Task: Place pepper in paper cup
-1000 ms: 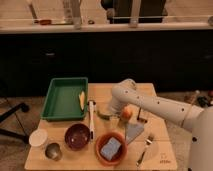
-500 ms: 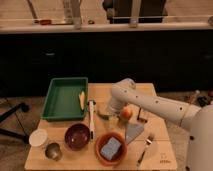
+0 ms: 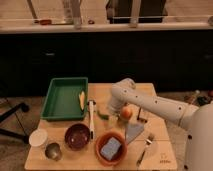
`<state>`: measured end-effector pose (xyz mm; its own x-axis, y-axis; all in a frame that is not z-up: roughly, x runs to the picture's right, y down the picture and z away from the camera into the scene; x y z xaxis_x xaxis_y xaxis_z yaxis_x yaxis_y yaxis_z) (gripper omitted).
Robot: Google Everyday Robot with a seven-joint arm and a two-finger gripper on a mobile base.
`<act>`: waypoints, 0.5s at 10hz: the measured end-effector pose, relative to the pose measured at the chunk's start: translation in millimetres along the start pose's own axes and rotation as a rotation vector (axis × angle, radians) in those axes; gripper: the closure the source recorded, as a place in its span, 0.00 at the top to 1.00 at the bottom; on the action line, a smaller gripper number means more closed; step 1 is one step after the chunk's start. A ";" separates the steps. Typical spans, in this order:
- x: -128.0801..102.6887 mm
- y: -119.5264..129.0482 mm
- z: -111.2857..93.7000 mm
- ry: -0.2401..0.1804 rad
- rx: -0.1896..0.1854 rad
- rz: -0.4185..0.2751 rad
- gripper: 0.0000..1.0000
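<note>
The green pepper [image 3: 103, 114] lies on the wooden table [image 3: 160, 150], near its middle, just right of a white-handled utensil [image 3: 91, 118]. My gripper [image 3: 113, 118] hangs down from the white arm [image 3: 150, 103] right beside the pepper, on its right side. I cannot tell whether it touches the pepper. The white paper cup [image 3: 38, 137] stands at the table's front left corner, far from the gripper.
A green tray [image 3: 56, 102] holding a yellow corn piece [image 3: 81, 98] sits at the back left. A maroon bowl [image 3: 77, 136], a metal cup [image 3: 53, 151], an orange bowl [image 3: 99, 154] with a blue sponge [image 3: 111, 147], a grey sheet [image 3: 133, 132] and a fork [image 3: 144, 149] stand along the front.
</note>
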<state>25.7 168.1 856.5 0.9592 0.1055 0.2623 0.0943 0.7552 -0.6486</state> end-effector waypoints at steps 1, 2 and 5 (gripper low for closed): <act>1.5 -5.3 6.1 -0.013 -0.001 0.018 0.77; 3.6 -7.0 8.1 -0.020 -0.002 0.029 0.77; 8.1 -9.8 16.9 -0.038 -0.016 0.045 0.77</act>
<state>28.1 172.5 877.0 0.9518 0.1641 0.2593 0.0558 0.7384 -0.6720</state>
